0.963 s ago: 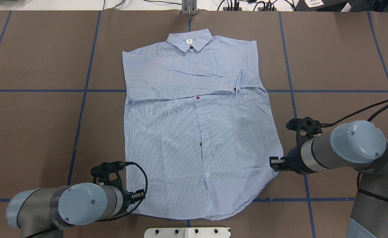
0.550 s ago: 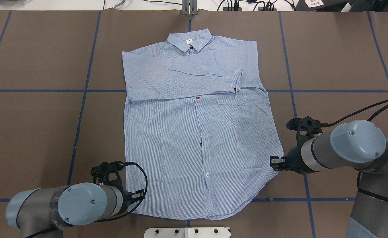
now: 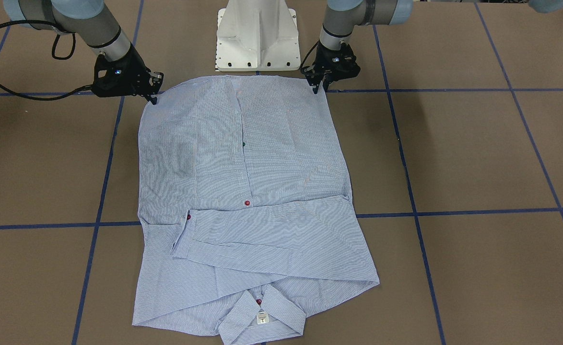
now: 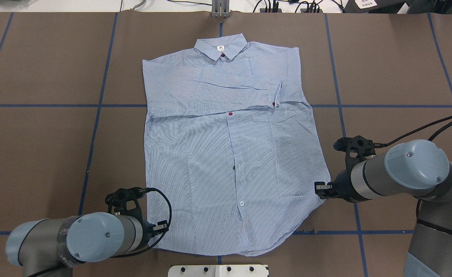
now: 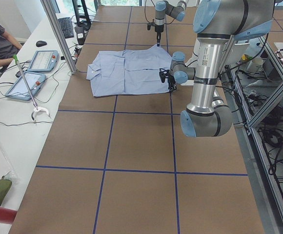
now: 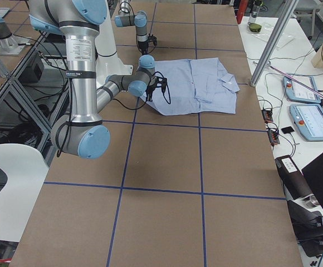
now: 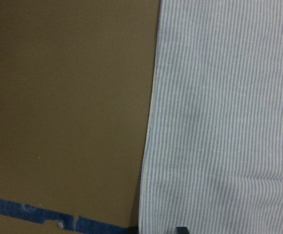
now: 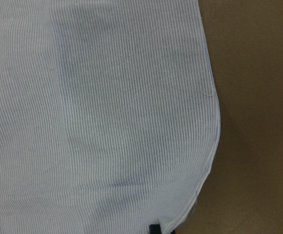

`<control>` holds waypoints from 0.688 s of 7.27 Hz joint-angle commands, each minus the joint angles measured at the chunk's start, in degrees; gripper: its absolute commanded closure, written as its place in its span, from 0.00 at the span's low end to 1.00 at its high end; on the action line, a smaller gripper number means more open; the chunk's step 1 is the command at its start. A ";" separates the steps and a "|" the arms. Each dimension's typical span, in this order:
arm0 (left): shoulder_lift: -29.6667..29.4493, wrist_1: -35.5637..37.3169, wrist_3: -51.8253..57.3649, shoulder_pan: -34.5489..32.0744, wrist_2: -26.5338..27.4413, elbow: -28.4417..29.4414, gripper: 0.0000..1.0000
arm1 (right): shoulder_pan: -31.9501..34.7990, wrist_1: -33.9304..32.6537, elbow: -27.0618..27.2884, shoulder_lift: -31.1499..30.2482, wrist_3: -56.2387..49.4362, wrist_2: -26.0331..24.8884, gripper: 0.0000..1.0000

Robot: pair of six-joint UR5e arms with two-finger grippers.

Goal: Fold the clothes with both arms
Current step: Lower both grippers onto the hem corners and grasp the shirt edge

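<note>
The shirt [image 4: 230, 161] lay flat on the table [image 4: 37, 154]. The left gripper [image 4: 163, 227] and right gripper [image 4: 319, 189] sat at its bottom corners. I could not tell if their fingers were pinched. A weak pinch might drop a corner and spoil the fold.

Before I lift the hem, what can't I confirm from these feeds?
- Left claw, grip on the shirt hem: fingertips cut off at the wrist view's bottom edge, hidden under the claw itself overhead.
- Right claw: the same.
- Neck label print: too small in every view.
</note>
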 commanded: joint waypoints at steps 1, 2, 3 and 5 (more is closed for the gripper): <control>0.00 0.00 0.00 -0.01 0.00 -0.01 0.80 | 0.06 -0.07 0.00 0.00 0.00 0.00 1.00; 0.00 0.00 0.00 -0.01 0.00 -0.09 0.91 | 0.15 -0.07 0.00 0.00 0.09 0.00 1.00; -0.09 0.35 0.00 -0.01 0.00 -0.18 1.00 | 0.15 -0.07 0.00 0.00 0.00 0.00 1.00; 0.26 0.44 -0.09 -0.70 -0.09 -3.41 1.00 | 1.80 -0.07 0.08 0.43 -0.09 1.39 1.00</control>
